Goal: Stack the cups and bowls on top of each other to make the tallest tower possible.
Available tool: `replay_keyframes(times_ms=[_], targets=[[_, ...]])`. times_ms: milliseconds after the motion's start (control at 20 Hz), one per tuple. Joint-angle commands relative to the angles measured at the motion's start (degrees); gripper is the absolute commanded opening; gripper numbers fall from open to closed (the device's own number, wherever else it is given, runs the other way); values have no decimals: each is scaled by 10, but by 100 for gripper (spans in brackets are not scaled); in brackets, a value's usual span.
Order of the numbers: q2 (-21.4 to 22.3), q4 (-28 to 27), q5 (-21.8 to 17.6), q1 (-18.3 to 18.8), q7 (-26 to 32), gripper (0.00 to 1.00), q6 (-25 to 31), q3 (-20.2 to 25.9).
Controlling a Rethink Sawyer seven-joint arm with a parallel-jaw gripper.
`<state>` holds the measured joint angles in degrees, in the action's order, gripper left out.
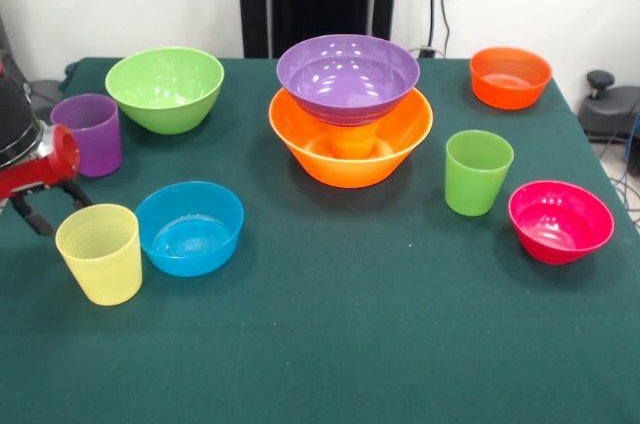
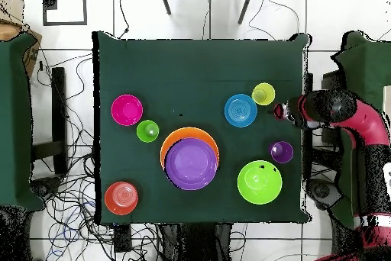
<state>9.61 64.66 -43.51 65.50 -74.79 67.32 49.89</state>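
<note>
The tower stands mid-table: the purple bowl rests above the large orange-yellow bowl, with the orange cup showing between them inside the big bowl. My gripper is at the table's left edge in the front view. It is open and empty, just behind the pale yellow cup and in front of the purple cup.
The blue bowl sits beside the yellow cup. The light green bowl is far left. The green cup, pink-red bowl and orange-red bowl are on the right.
</note>
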Motion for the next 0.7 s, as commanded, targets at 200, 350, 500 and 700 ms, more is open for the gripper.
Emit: replay_keyframes(times_ms=[200,350,500,700], targets=[[9,-49,-24,-20,251,100,75,-35],[19,-54,-24,-30,244,100,84,-38],[28,-61,-25,-41,240,100,92,-39],[49,-64,-23,-50,239,100,111,-39]])
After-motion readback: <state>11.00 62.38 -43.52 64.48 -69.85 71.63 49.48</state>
